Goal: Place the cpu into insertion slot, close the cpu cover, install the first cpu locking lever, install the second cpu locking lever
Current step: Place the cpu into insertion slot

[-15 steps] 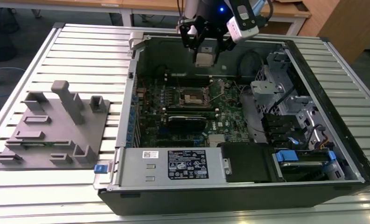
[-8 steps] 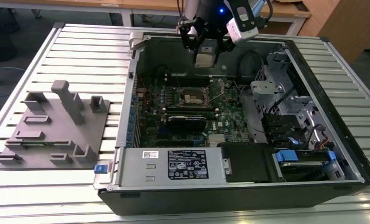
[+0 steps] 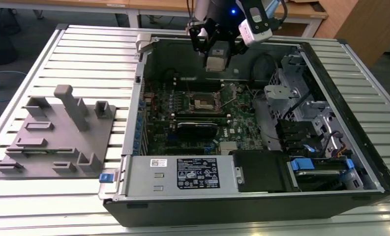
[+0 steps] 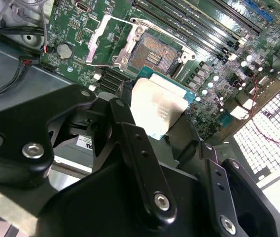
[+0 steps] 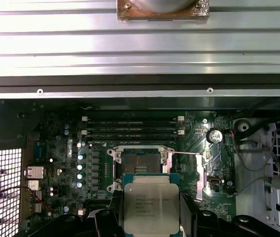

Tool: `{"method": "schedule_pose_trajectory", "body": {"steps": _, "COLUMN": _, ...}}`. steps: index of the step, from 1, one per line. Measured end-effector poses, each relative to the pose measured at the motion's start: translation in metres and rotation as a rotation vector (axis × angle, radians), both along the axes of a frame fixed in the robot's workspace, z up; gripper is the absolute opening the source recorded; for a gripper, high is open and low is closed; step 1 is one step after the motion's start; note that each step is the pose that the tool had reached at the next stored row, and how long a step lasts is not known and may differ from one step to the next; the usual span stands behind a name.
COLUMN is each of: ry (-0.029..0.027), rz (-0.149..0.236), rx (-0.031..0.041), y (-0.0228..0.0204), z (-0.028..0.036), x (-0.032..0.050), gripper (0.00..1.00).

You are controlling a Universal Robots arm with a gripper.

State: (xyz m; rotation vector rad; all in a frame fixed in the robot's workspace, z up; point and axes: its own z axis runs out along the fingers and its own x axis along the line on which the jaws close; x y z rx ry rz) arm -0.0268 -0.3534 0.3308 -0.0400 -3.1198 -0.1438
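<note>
Workbench on a dull grey floor (image 3: 31, 22) — even indoor light.
A ribbed silver aluminium tabletop (image 3: 83, 54) spreads beneath the fingers (image 3: 197, 43); behind them stand light wooden desks with pale legs (image 3: 155, 6), and to the exterior view's right of them, a brown wooden panel (image 3: 362, 29).

The insertion slot (image 3: 204, 102) is clear from above: its contact field is bare, and the cpu cover (image 4: 111, 42) is swung open just beside it. The claw (image 3: 216, 64), closed on the cpu (image 5: 151, 207), hangs in the free room over the slot, apart from it. Memory slots (image 5: 132, 126) lie low along one side of the slot. A metal drive cage (image 3: 283, 93) stands tall to the exterior view's right of the slot. The power supply (image 3: 181, 174) rises well apart from the slot.
</note>
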Motion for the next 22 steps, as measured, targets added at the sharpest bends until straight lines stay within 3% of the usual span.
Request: {"method": "schedule_pose_trajectory", "body": {"steps": 22, "ry": -0.0001, "rz": 0.0, "rx": 0.0001, "y": 0.0, "z": -0.0021, "x": 0.0, "gripper": 0.54}}
